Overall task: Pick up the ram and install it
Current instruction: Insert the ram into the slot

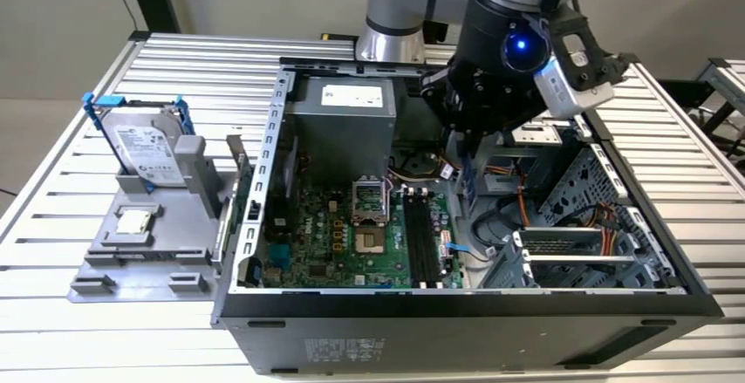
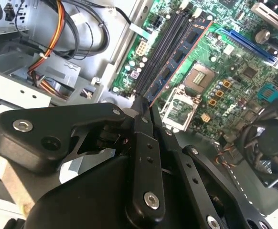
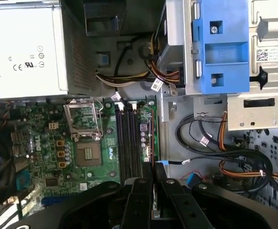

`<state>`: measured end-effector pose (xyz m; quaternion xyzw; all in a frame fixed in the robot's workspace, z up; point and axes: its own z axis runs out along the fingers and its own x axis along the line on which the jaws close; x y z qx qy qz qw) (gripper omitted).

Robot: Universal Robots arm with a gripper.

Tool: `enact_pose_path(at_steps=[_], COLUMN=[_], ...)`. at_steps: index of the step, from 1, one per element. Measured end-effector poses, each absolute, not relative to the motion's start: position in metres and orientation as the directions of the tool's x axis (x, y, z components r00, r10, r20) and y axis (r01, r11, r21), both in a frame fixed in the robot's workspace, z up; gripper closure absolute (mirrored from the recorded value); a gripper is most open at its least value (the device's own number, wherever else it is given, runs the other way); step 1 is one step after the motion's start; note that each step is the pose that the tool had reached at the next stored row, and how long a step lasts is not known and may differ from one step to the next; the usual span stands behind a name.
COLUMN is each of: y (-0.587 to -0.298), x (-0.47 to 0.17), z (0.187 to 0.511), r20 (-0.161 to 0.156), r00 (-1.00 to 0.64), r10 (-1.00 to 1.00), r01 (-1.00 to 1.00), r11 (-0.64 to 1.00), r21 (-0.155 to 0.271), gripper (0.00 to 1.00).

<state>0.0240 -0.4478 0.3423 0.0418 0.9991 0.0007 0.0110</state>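
- The claw (image 2: 146, 112) is squeezed shut on the ram (image 2: 177, 59), a thin blue-green stick.
- The ram sticks out past the claw's tips, held over the black slots (image 3: 128, 138) on the green board (image 3: 43, 148).
- Just beyond the slots sits the square chip socket (image 3: 84, 126).
- Far off, outside the computer case (image 1: 466, 313), a grey hard drive (image 1: 146, 147) stands on a stand.
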Motion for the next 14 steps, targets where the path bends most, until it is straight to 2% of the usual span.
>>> enact_pose_path(at_steps=[14], y=[-0.448], x=[0.024], z=[0.318], r20=[-0.025], r00=[-0.996], r10=[0.091], r01=[0.091], r11=[0.996], r21=[-0.013], gripper=[1.0])
